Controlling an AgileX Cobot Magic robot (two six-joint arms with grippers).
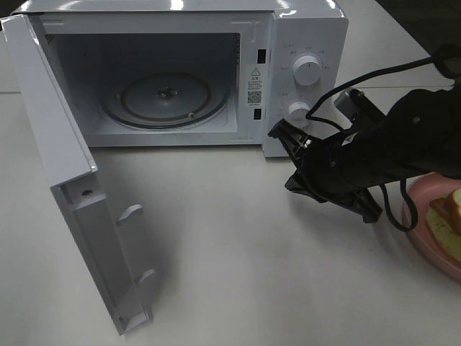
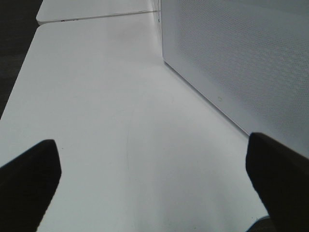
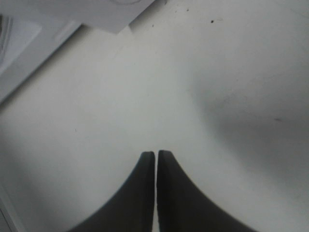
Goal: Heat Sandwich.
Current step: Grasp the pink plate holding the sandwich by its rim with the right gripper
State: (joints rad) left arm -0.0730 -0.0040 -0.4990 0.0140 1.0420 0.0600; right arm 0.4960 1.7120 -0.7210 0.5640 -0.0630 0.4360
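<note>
The right hand is clenched on nothing, its two dark fingers pressed tip to tip above the bare desk, and from where I stand its arm lies just in front of the microwave, by the knobs. The left hand is out of the overhead view. Its own camera shows it released, fingers spread wide and low over the desk, with a white dotted panel close alongside; I cannot tell whether that is the oven's side or its door. Beyond the right arm, at the far right edge of the desk, sits the sandwich on a pink plate, partly cut off from sight and with a cable crossing in front of it. The door hangs fully open to the left and the glass turntable inside is bare, so nothing is loaded yet. I would judge the sandwich light, soft and crumbly: small toasted slices with a pale filling that would squash or slide apart if pinched directly. The plate looks stiff and is the safer thing to grip, by its near rim with the fingers opened first, then carried level so the slices do not skid across the smooth surface on the way to the oven's mouth.
</note>
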